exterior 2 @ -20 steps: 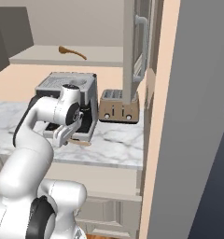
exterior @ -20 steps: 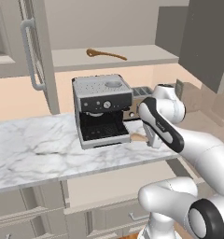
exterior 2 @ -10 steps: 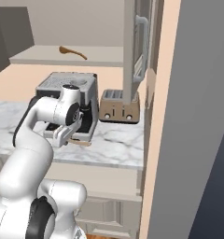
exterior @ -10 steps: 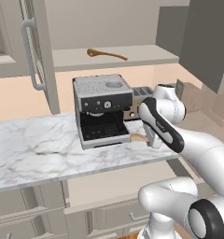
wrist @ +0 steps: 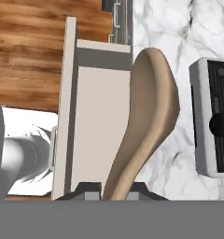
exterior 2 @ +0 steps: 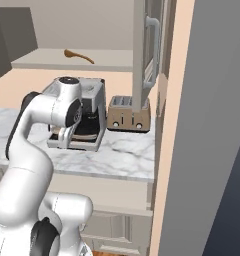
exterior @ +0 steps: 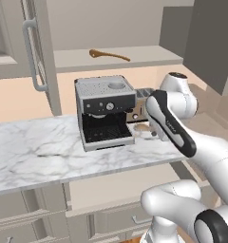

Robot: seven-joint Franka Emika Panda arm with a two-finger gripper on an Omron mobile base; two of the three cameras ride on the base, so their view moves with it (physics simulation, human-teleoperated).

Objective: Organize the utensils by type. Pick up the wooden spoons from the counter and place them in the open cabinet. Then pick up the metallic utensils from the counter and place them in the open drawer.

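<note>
My end effector (wrist: 115, 186) is clamped on the pale spoon (wrist: 149, 116) by its handle, bowl leading, over the bench (exterior: 35, 152) for the cabinet; 1 brown spoon (exterior: 109, 55) already lies on the shelf (exterior: 144, 56) beyond.

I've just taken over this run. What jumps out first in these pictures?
The pale wooden spoon looms in the hand view, its handle pinched in the jaws above the open drawer. The orange-brown spoon already lies on the open cabinet's shelf, above the espresso machine on the marble counter.
</note>
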